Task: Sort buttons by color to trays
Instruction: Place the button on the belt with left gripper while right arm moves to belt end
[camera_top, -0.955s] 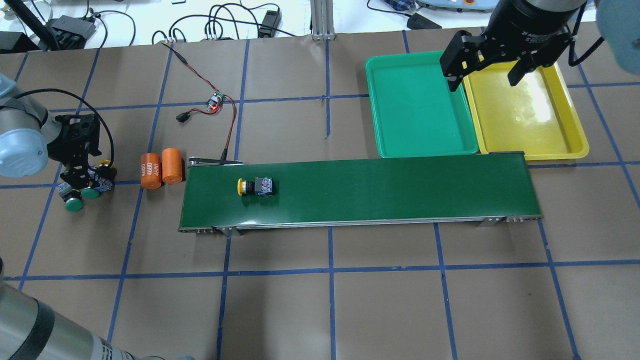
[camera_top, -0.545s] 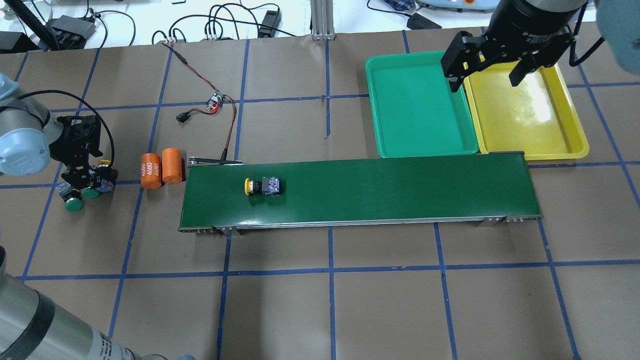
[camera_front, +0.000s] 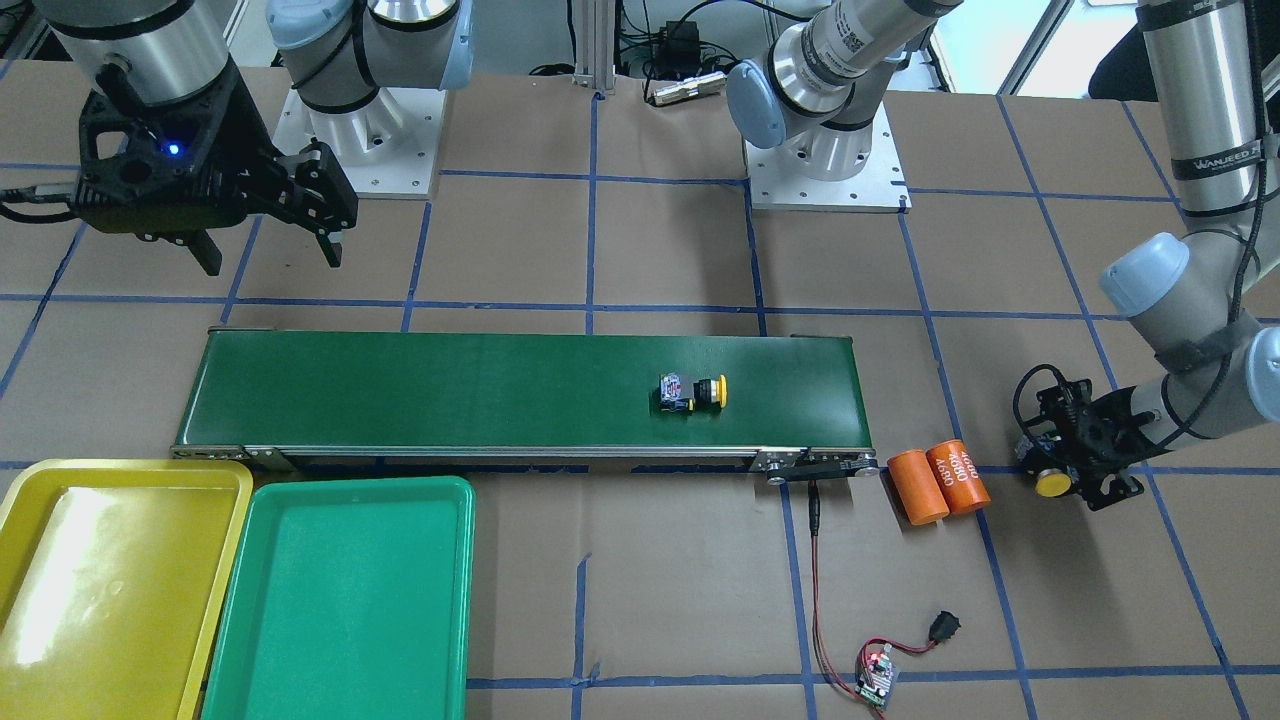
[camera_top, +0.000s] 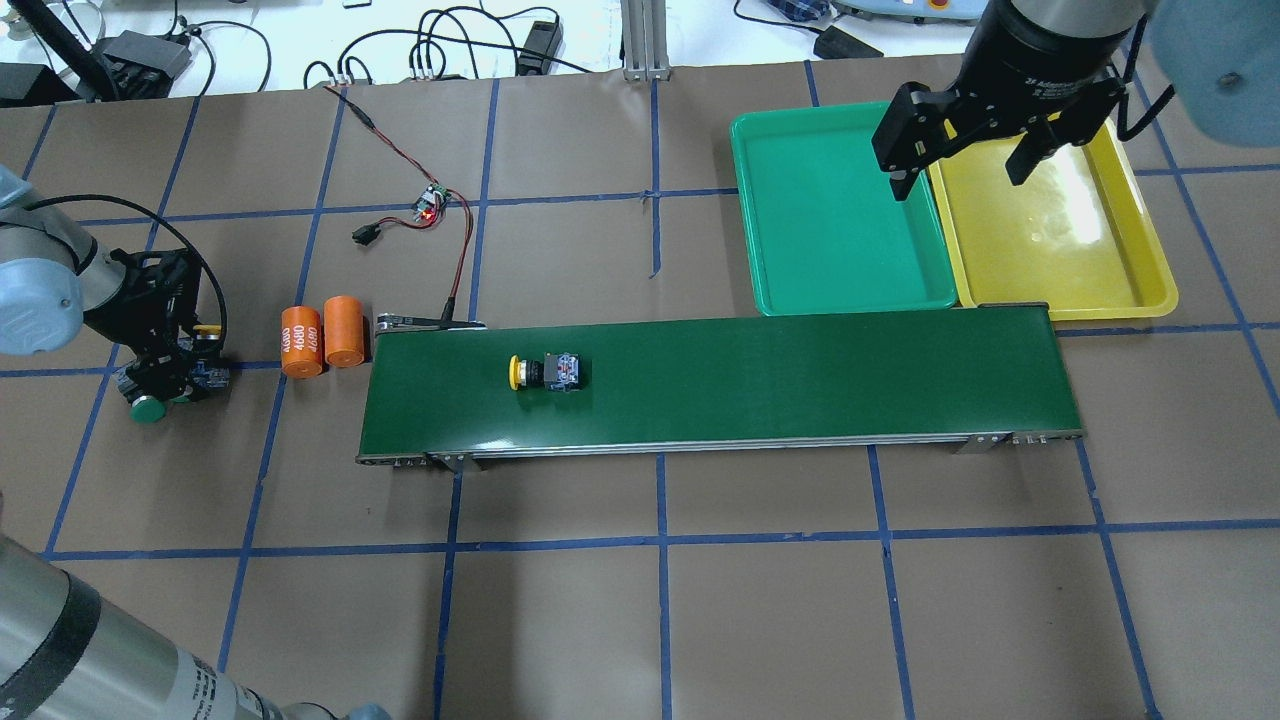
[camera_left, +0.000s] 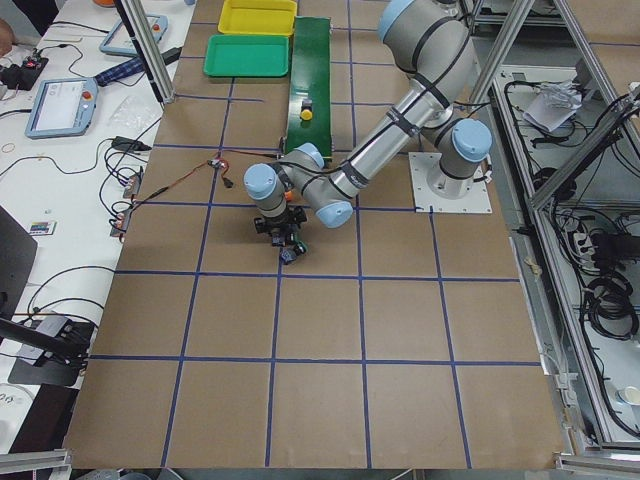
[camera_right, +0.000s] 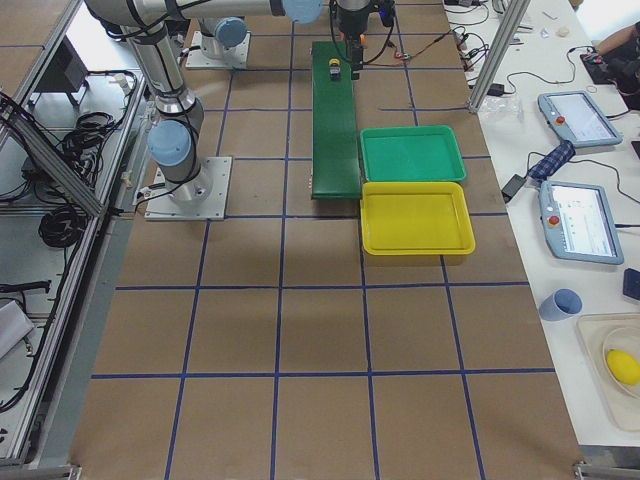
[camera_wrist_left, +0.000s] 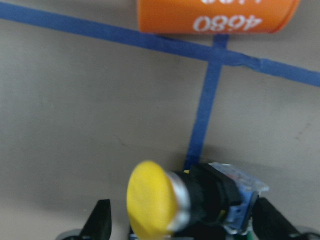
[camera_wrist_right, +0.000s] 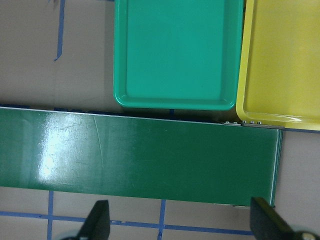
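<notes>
**Two trays with bare floors; one button on the belt, one between open fingers**

Seen from overhead, the green tray and the yellow tray sit rim to rim at the table's 1 o'clock, with the green one at the yellow one's 9 o'clock. Each shows only its own glossy floor, and the yellow one carries a patch of glare. Their 6 o'clock rims meet the conveyor belt.

A yellow button lies on its side on the belt near the 9 o'clock end, with its cap pointing to 9 o'clock.

The right gripper hangs over the trays' shared rim, spread wide and holding nothing.

At 9 o'clock of the orange cylinders, the left gripper is down at the table. Its fingers are wide apart on either side of a second yellow button and are not clamped on it. A green button lies at the gripper's 7 o'clock.
</notes>
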